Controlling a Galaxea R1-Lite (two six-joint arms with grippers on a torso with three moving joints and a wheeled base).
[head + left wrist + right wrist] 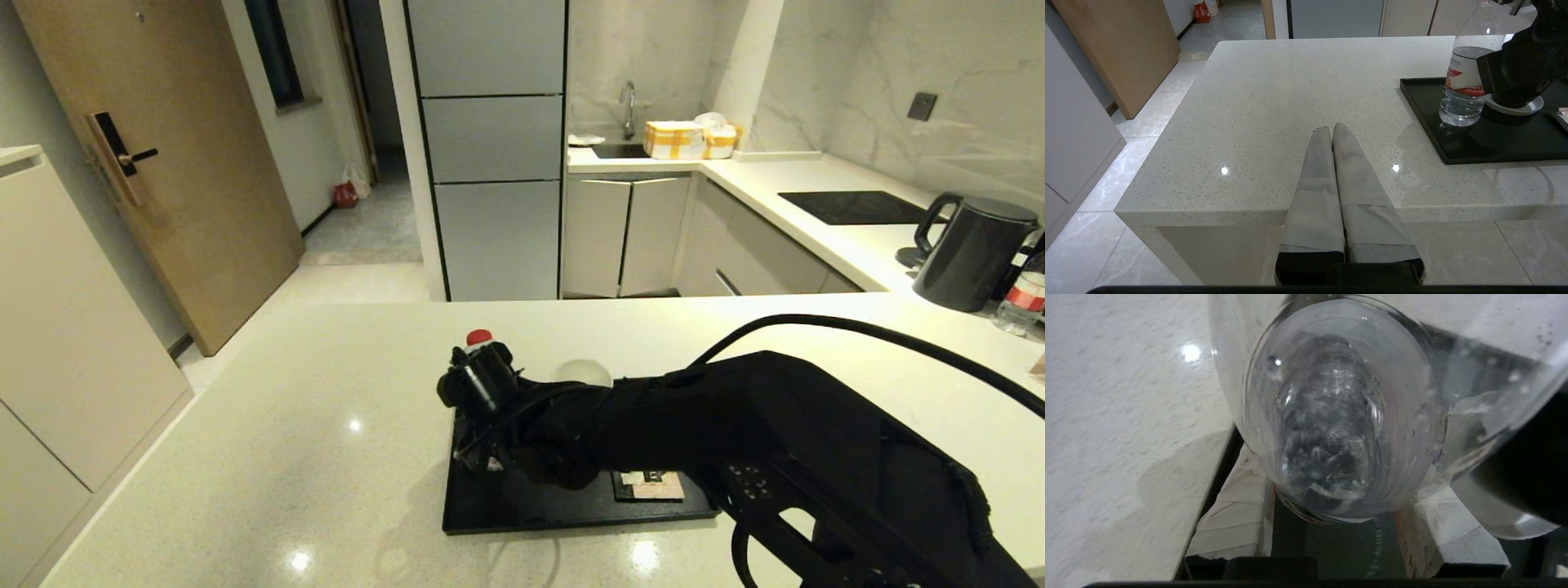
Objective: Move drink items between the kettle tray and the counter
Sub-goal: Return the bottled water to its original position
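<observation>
A clear water bottle with a red cap [479, 336] stands upright at the left end of the black kettle tray [522, 508]. My right gripper [480, 382] reaches across the tray and is shut on the bottle [1331, 428], one taped finger [1237, 516] pressing on each side at label height. In the left wrist view the bottle [1465, 81] has its base on the tray [1486, 149]. The pink-beige tea sachet [650, 485] lies flat on the tray under my right forearm. My left gripper [1331, 130] is shut and empty, parked over the cream counter's [286, 425] front edge.
A white-lined cup [581, 372] on a grey coaster [1533, 107] stands on the tray just right of the bottle. At the counter's far right are a black kettle [971, 253] and a second bottle [1024, 300]. Left of the tray the counter [1269, 102] is bare.
</observation>
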